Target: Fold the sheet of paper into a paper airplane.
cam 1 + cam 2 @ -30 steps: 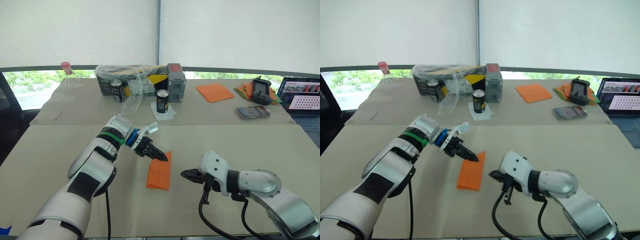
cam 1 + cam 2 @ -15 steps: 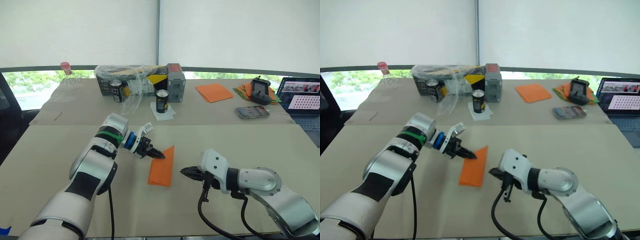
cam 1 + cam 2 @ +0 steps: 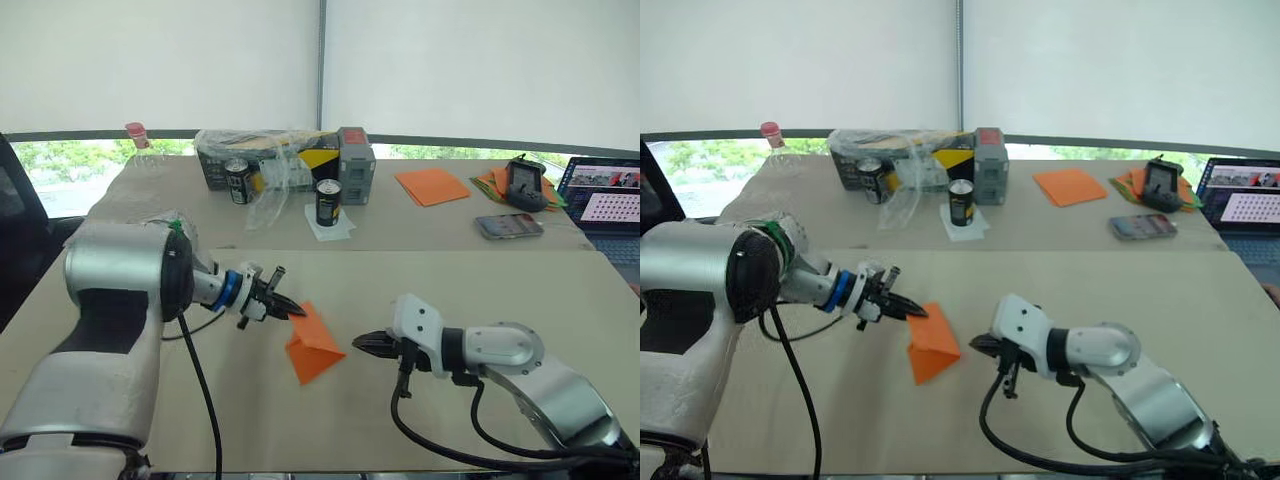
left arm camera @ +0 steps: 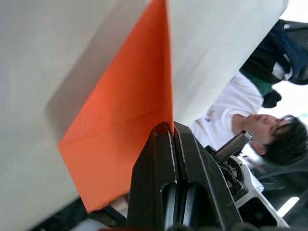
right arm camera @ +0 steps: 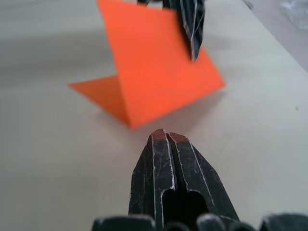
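Sheet of paper, folded, on table, one flap raised and pinched by left gripper. Right gripper just beside it. Left wrist view: jaws clamped on orange edge. Right wrist view: fingers together, paper ahead, not touching.

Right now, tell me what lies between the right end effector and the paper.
Bare tabletop, as the right wrist view shows, separates the right end effector from the folded sheet of paper.
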